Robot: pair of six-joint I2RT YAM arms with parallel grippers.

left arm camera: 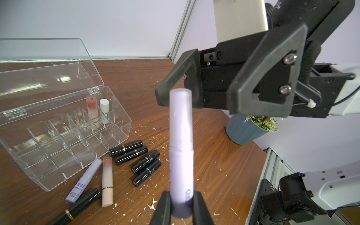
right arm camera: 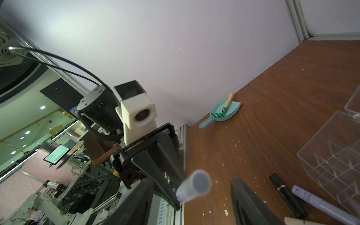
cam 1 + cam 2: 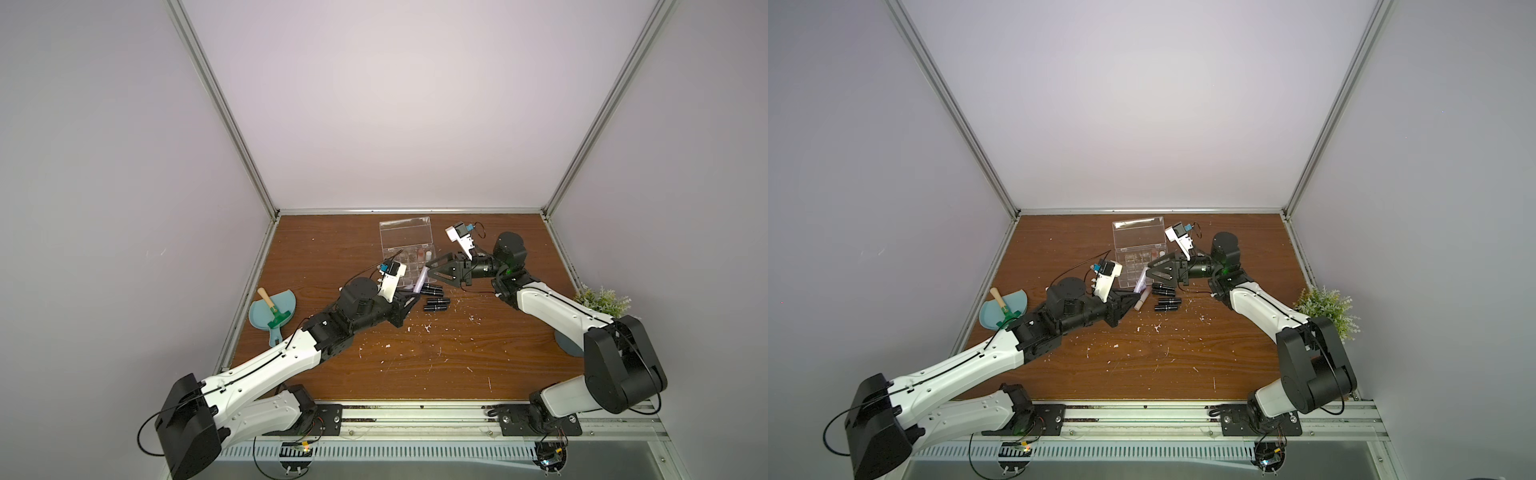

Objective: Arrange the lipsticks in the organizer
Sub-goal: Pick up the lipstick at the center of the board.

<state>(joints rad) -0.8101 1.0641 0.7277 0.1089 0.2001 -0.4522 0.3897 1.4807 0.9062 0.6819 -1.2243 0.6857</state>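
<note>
One lilac tube [image 1: 180, 140] is up just beside organizer [image 1: 118, 132]! Left gripper [image 1: 181, 202] pinches its base, long axis aimed into right gripper [image 2: 194, 194], whose spread jaws straddle the free end without touching.

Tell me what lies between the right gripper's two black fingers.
The free end of the lilac plastic lipstick tube that the left gripper clamps; gaps show either side, right wrist view.

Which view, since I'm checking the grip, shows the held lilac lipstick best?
Left wrist: the lilac lipstick shows full length, base clamped in the left gripper, tip inside the open right gripper. Right wrist shows only its end; both top views, a sliver.
</note>
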